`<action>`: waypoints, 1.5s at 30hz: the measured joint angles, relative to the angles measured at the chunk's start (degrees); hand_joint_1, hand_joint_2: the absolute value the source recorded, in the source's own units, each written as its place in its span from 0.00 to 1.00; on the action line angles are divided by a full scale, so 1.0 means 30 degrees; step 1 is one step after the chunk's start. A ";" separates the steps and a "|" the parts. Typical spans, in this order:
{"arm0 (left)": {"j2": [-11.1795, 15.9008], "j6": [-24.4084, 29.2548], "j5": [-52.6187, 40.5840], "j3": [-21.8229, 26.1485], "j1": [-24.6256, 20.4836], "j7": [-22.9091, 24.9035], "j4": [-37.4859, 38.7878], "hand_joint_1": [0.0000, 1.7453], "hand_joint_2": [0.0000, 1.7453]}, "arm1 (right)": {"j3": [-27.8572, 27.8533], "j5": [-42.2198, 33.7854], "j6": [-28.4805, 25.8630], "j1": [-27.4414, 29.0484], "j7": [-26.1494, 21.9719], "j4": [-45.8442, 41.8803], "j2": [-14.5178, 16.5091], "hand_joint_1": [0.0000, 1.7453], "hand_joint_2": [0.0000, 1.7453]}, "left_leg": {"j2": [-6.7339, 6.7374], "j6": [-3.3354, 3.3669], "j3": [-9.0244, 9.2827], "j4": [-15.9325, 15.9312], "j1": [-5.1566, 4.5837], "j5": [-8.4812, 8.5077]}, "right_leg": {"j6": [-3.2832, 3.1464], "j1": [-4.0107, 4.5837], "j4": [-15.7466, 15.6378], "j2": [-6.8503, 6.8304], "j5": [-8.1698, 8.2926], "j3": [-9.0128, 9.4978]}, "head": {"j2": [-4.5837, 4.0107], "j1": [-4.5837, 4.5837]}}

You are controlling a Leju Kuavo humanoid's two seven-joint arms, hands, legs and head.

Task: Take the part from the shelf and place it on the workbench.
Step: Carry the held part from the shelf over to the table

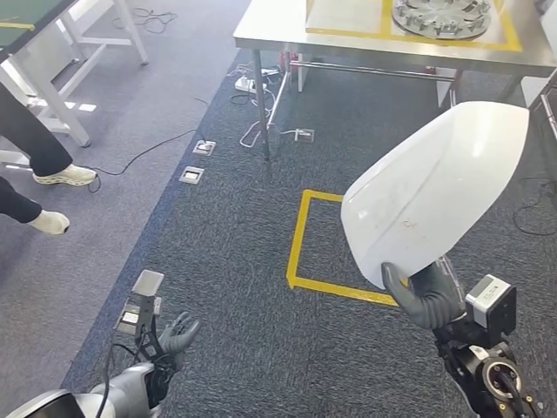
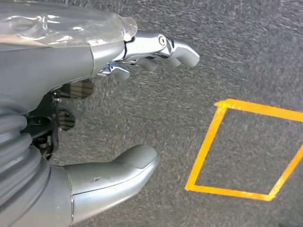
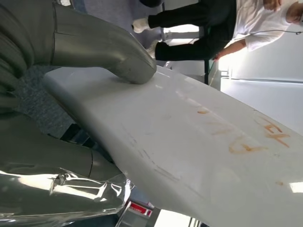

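A large white curved shell-like part (image 1: 437, 183) hangs over the dark carpet at the right, and my right hand (image 1: 426, 294) grips its lower edge. In the right wrist view the thumb (image 3: 121, 54) presses on the part's smooth white face (image 3: 200, 142), which carries faint orange writing. The metal workbench (image 1: 315, 39) stands ahead at the top, with a yellow-taped zone and a round grey wheel-like disc (image 1: 443, 16) on it. My left hand (image 1: 172, 338) hangs low at the lower left, fingers apart and holding nothing; the left wrist view shows its fingers (image 2: 161, 49) over the carpet.
A yellow tape square (image 1: 298, 239) marks the carpet in front of the workbench. Cables and a power strip (image 1: 250, 83) lie under the bench, floor sockets (image 1: 191, 174) to the left. A person's legs and shoes (image 1: 63, 176) stand at the left beside a white table frame (image 1: 65, 52).
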 joint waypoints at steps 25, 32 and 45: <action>-0.0181 0.0005 0.0060 0.0000 0.0148 0.0005 -0.0002 0.00 1.00 | -0.0224 0.0007 0.0042 0.0210 -0.0098 0.0011 0.0000 1.00 1.00 | 0.0070 -0.0804 -0.0341 0.1296 0.0490 -0.0374 | -0.0307 -0.0098 -0.0662 -0.0007 0.0858 0.0090 | 0.0000 0.0162; -0.0171 0.0016 0.0113 0.0000 0.0087 -0.0002 0.0000 0.00 1.00 | -0.0337 0.0058 0.0211 0.0185 -0.0248 0.0013 0.0000 1.00 1.00 | -0.0048 0.0157 0.0823 -0.0083 0.0271 -0.0576 | 0.0375 -0.0207 0.1016 -0.0033 -0.0055 -0.0402 | 0.0000 0.0359; -0.0352 0.0066 0.0117 -0.0013 0.0226 -0.0007 0.0004 0.00 1.00 | -0.0428 0.0115 0.0280 0.0230 -0.0295 0.0005 0.0009 1.00 1.00 | -0.0160 0.0065 0.2264 0.0101 -0.0152 -0.1707 | -0.0762 0.0568 -0.0706 -0.0003 0.2039 -0.1140 | 0.0000 0.0565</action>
